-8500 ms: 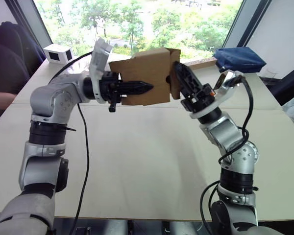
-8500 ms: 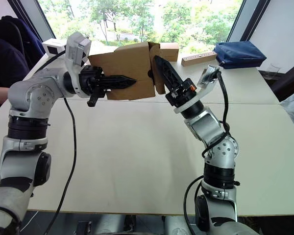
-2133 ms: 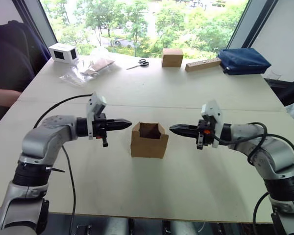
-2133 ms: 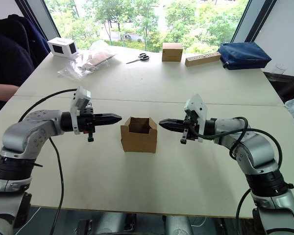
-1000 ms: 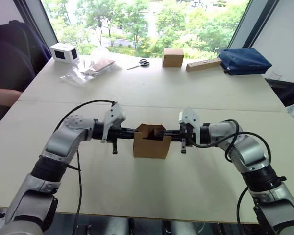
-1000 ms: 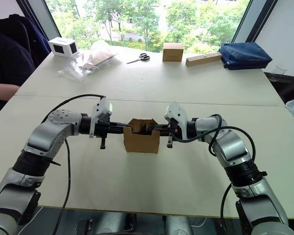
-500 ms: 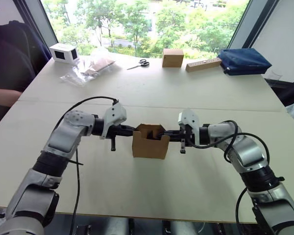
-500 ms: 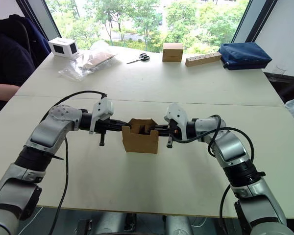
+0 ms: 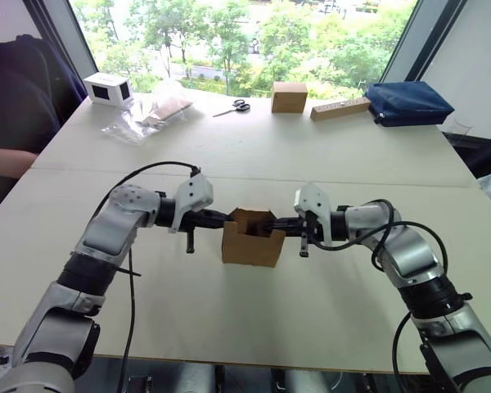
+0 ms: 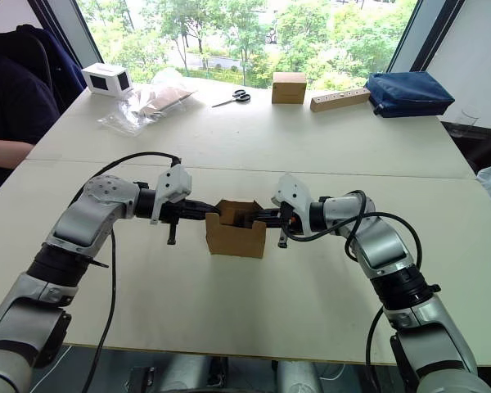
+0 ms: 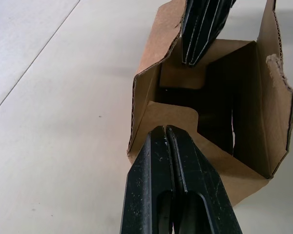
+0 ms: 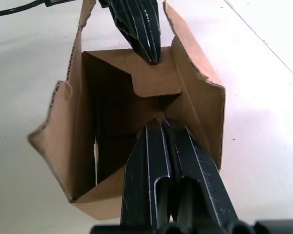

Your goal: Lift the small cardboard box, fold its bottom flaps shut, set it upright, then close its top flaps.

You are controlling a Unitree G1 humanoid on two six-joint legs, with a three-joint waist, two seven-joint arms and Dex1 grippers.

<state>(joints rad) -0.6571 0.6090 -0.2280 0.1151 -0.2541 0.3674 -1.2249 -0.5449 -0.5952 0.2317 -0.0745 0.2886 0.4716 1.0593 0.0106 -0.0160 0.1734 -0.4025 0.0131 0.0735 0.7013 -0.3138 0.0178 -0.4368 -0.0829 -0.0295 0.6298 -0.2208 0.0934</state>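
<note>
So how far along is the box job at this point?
Done: the box stands upright on the table, so its bottom looks closed. In hand: the left claw and right claw, both shut, press opposite top flaps inward. Left: the other two flaps stand up, so the top is open.

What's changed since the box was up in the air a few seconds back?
The small brown cardboard box now stands upright on the pale table, top open. Both grippers, jaws shut, have closed in: left gripper and right gripper each press a side top flap inward. The far clutter stayed put.
</note>
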